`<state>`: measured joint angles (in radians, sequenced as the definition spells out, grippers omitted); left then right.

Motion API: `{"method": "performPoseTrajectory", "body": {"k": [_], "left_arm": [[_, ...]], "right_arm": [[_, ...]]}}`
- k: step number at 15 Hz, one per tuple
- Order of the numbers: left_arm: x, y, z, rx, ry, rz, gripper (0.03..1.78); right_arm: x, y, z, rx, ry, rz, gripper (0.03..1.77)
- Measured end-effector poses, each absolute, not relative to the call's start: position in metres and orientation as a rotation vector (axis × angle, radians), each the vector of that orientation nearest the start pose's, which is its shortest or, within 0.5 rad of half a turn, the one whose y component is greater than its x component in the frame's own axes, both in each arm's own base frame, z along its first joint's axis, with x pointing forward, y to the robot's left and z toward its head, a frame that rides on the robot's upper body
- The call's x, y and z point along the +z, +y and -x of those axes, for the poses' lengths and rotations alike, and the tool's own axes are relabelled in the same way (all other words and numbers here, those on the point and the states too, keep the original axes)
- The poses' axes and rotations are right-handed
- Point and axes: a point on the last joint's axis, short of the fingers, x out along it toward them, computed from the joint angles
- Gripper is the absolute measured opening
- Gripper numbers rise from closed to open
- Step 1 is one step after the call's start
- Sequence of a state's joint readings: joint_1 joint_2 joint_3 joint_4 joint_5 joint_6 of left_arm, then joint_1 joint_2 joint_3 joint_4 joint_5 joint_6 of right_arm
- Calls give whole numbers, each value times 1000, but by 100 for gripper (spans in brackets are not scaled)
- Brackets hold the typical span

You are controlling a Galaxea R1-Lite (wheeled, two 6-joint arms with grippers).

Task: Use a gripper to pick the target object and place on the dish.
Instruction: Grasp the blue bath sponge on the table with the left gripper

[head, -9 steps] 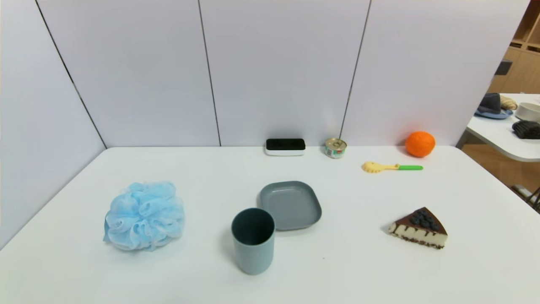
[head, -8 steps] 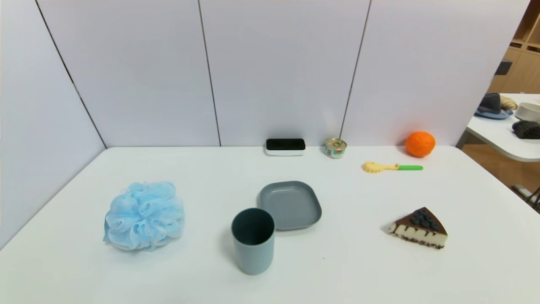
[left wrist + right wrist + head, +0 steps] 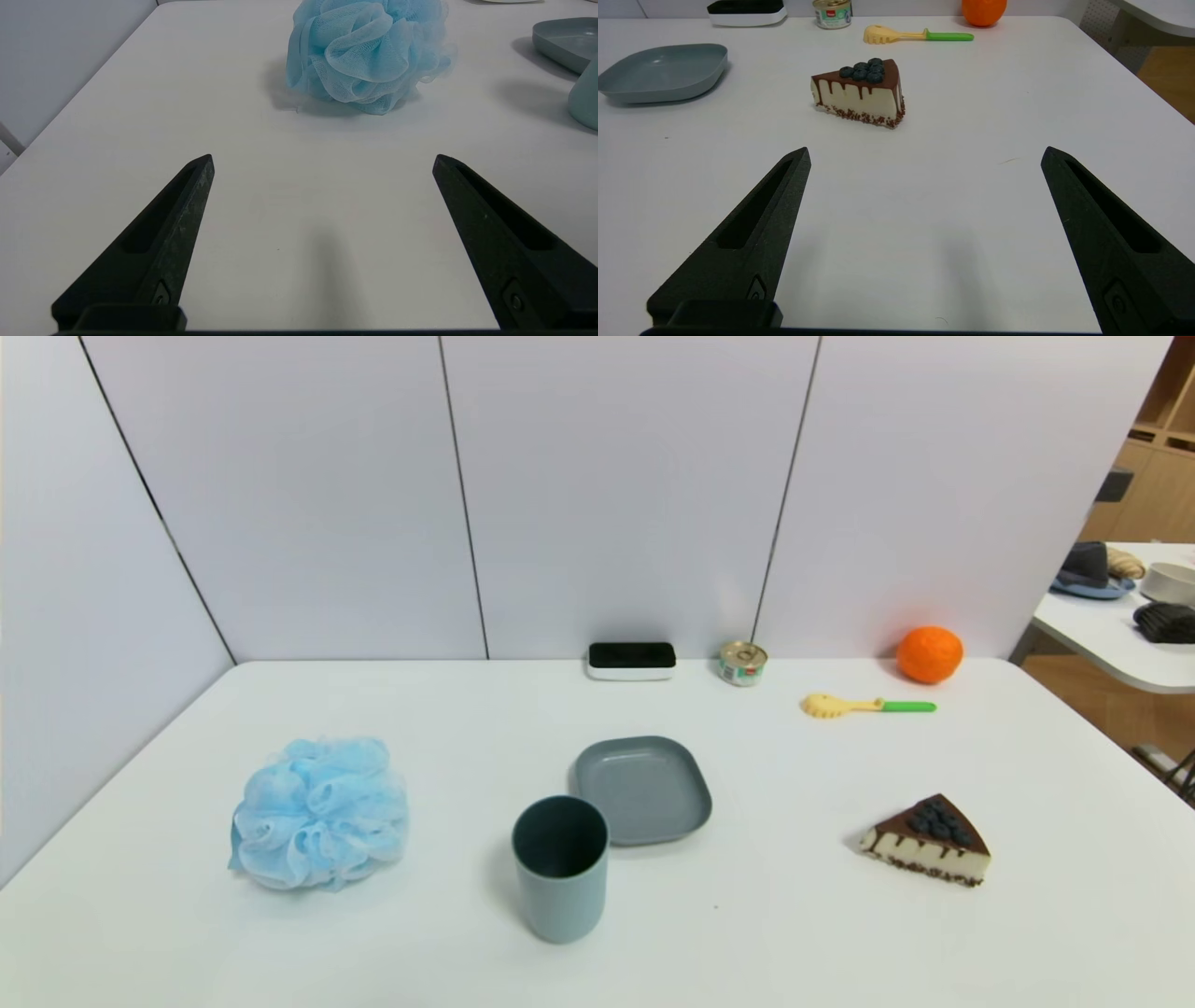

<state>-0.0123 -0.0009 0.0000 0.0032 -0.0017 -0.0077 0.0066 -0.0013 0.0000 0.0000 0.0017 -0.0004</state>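
The light-blue mesh bath pouf point(image 3: 319, 813) rests on the white table at the left; the left wrist view shows the pouf point(image 3: 366, 53) some way ahead of my left gripper point(image 3: 322, 161), which is open with only bare table between its fingers. The grey-blue dish point(image 3: 642, 789) lies empty at the table's middle, and its edge point(image 3: 565, 42) shows beyond the pouf. My right gripper point(image 3: 924, 156) is open over bare table, with the dish point(image 3: 663, 70) off to one side ahead of it. Neither gripper shows in the head view.
A grey-blue cup point(image 3: 560, 866) stands just in front of the dish. A cake slice point(image 3: 929, 841) lies at the right. Along the back wall are a black-and-white box point(image 3: 631, 660), a small tin point(image 3: 743, 664), a yellow-green scoop point(image 3: 864, 706) and an orange ball point(image 3: 929, 654).
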Motion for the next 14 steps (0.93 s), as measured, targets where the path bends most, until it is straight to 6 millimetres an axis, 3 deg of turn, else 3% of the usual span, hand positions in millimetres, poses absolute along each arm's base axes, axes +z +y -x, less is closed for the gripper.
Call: {"method": "performPoseTrajectory", "body": {"k": [12,14], "left_arm": [[76,1,22,12,21,57,169],[87,1,20,9,64,55,169]], "right_arm": [[75,0,23,8,-1,0,171],[75,0,23,7,-1,0,171]]}}
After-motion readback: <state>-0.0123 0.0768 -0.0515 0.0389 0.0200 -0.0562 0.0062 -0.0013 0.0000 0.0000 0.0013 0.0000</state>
